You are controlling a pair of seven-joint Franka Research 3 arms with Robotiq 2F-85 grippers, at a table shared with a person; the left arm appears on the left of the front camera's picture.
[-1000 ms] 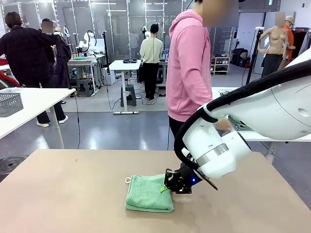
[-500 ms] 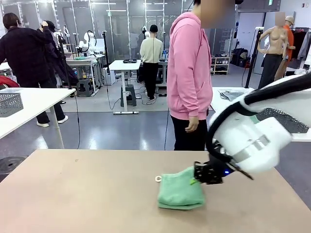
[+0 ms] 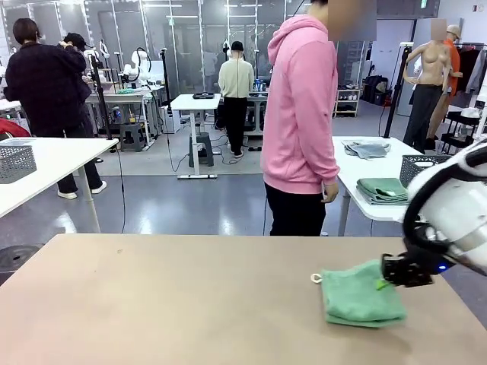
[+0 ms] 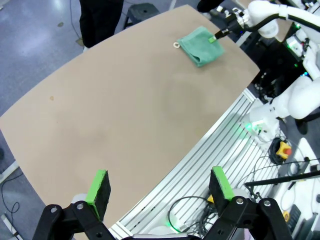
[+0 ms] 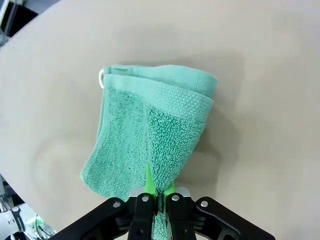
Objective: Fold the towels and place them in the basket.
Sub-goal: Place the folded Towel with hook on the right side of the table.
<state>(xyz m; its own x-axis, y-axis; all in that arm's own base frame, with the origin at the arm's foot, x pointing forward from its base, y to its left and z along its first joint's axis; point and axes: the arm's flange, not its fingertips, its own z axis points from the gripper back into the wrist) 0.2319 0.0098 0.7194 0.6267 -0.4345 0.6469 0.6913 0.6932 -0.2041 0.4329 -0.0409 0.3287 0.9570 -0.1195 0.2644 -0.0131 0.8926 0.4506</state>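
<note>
Right gripper [image 5: 157, 187]: fingers together, clamped on the near edge of the mint towel [image 5: 150, 130]. The green pads pinch the terry at 6 o'clock in the right wrist view.

The towel is folded and held just over the tan table [image 3: 190, 304], at 4 o'clock in the front view, near the table's right edge. Its corner loop [image 3: 316, 278] sticks out at the towel's 10 o'clock. In that view the gripper comes in from the towel's 3 o'clock.

Left gripper [image 4: 160, 182]: fingers wide apart with nothing between them, high over the table's robot-side edge. From its camera the towel sits at 1 o'clock, well apart.

Basket [image 3: 423, 163]: dark mesh, on the white side table [image 3: 346, 171] at 3 o'clock, well apart from the held towel. Folded green towels [image 3: 383, 190] lie just beside it at its 8 o'clock, with a grey towel [image 3: 365, 148] crumpled farther back.

Person in pink hoodie [image 3: 300, 114] stands at 12 o'clock beyond the table, one hand hanging down.

Writing: the ceiling sign [image 3: 423, 4] at 1 o'clock has print too small to read.
</note>
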